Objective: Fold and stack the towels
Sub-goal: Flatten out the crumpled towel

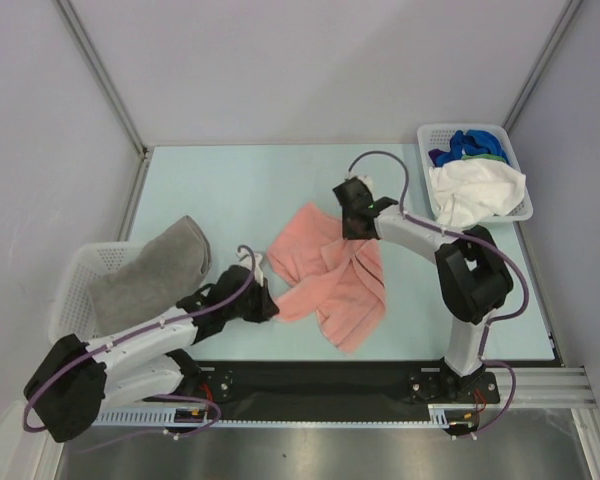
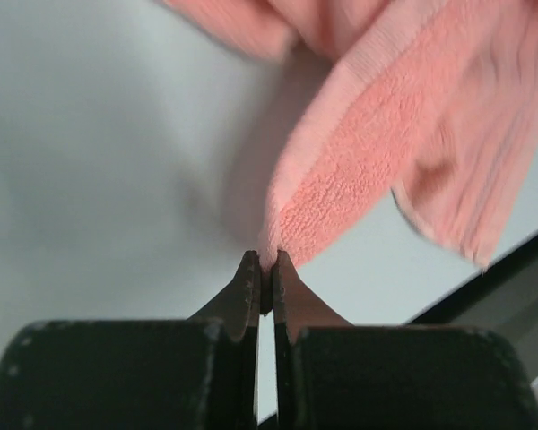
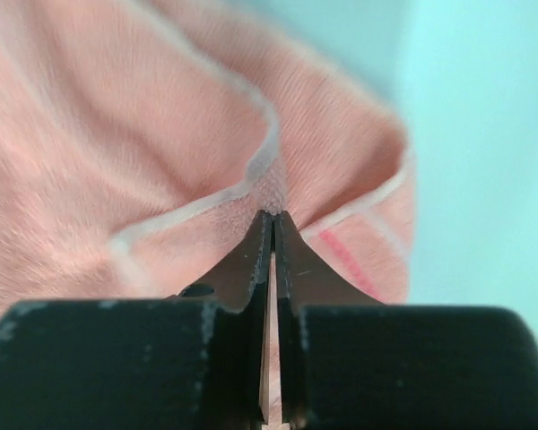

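Observation:
A salmon pink towel (image 1: 330, 275) lies crumpled in the middle of the pale green table. My left gripper (image 1: 270, 305) is shut on its near left corner (image 2: 341, 179), the cloth pinched between the tips. My right gripper (image 1: 352, 228) is shut on a hem at the towel's far side (image 3: 161, 179). A grey towel (image 1: 150, 270) is draped over the left basket. A white towel (image 1: 475, 190) hangs over the right basket's rim, with blue (image 1: 465, 145) and green (image 1: 495, 157) towels beneath it.
A white lattice basket (image 1: 70, 285) stands at the table's left edge. Another white lattice basket (image 1: 510, 140) stands at the far right corner. A black strip runs along the table's near edge (image 1: 330, 375). Grey walls enclose the table.

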Controlling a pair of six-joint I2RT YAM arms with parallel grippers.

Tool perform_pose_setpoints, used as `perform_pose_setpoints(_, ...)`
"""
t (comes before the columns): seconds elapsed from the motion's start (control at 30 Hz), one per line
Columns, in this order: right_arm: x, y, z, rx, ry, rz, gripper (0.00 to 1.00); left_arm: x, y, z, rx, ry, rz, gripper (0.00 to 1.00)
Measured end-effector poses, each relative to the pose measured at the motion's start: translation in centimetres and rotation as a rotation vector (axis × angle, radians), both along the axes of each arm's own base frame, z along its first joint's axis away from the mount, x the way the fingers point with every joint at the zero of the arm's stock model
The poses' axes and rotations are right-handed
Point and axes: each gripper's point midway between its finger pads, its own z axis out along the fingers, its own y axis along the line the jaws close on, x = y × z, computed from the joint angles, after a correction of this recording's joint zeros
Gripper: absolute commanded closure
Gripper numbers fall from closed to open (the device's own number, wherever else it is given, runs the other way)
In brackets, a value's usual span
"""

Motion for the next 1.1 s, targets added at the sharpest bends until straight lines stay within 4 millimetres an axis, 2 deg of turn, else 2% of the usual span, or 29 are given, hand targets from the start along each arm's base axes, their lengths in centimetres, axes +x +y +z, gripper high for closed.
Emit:
perform_pose_setpoints(0.1,2.6,-1.6,2.7,0.085,-0.034,-0.054,1.00,4.2,1.9,1.9,-0.032,-0.020,0.154,1.00)
perform_pose_setpoints(0.2,5.3,-2.8,5.2,0.153,-0.078,-0.093,1.00,8.8,2.9,6.0,-0.072,-0.094,0.258,1.00)
perform_pose_setpoints(0.27,6.5,-3.2,6.9,0.169,-0.116,-0.107,1.00,10.6,2.2,8.9,-0.102,-0.150,0.256,1.00)
perform_pose_setpoints(0.33,6.5,-2.6,8.1,0.169,-0.147,-0.099,1.00,11.5,1.2,11.3,-0.147,-0.199,0.231,1.00)
perform_pose_setpoints(0.37,6.0,-2.2,8.4,0.169,-0.158,-0.090,1.00,11.5,0.9,11.9,-0.164,-0.213,0.213,1.00)
perform_pose_setpoints(0.47,3.3,-1.9,8.1,0.195,-0.164,-0.070,1.00,9.6,-0.1,10.6,-0.159,-0.194,0.146,1.00)
perform_pose_setpoints(0.53,0.6,-3.0,6.2,0.194,-0.127,-0.079,1.00,7.3,-0.8,8.5,-0.143,-0.145,0.086,1.00)
perform_pose_setpoints(0.6,-2.5,-4.7,2.8,0.184,-0.069,-0.115,0.93,4.4,-1.2,5.5,-0.119,-0.073,0.023,1.00)
perform_pose_setpoints(0.67,-5.9,-6.6,-1.1,0.156,0.018,-0.157,0.75,1.6,-1.1,2.7,-0.090,0.000,-0.021,1.00)
perform_pose_setpoints(0.7,-7.5,-7.5,-2.8,0.143,0.057,-0.179,0.74,0.4,-1.0,1.5,-0.073,0.030,-0.039,1.00)
perform_pose_setpoints(0.73,-8.3,-8.0,-3.6,0.144,0.068,-0.203,0.69,-0.5,-0.9,0.7,-0.063,0.052,-0.051,1.00)
perform_pose_setpoints(0.77,-8.4,-8.0,-3.0,0.157,0.050,-0.209,0.60,-1.4,-0.8,0.0,-0.053,0.072,-0.064,1.00)
perform_pose_setpoints(0.87,-7.8,-7.9,-0.5,0.174,-0.026,-0.222,0.47,-2.6,-0.7,-0.9,-0.041,0.095,-0.087,1.00)
perform_pose_setpoints(0.9,-7.7,-7.6,0.4,0.175,-0.050,-0.219,0.47,-2.6,-0.8,-1.0,-0.045,0.096,-0.086,1.00)
perform_pose_setpoints(0.93,-7.2,-7.1,1.7,0.176,-0.081,-0.214,0.53,-2.6,-0.8,-1.0,-0.048,0.094,-0.084,1.00)
perform_pose_setpoints(1.0,-6.9,-5.8,3.0,0.181,-0.111,-0.187,0.60,-2.4,-1.0,-0.9,-0.058,0.089,-0.080,1.00)
perform_pose_setpoints(1.1,-6.2,-3.9,4.8,0.198,-0.153,-0.153,0.64,-2.4,-1.0,-0.9,-0.062,0.087,-0.079,1.00)
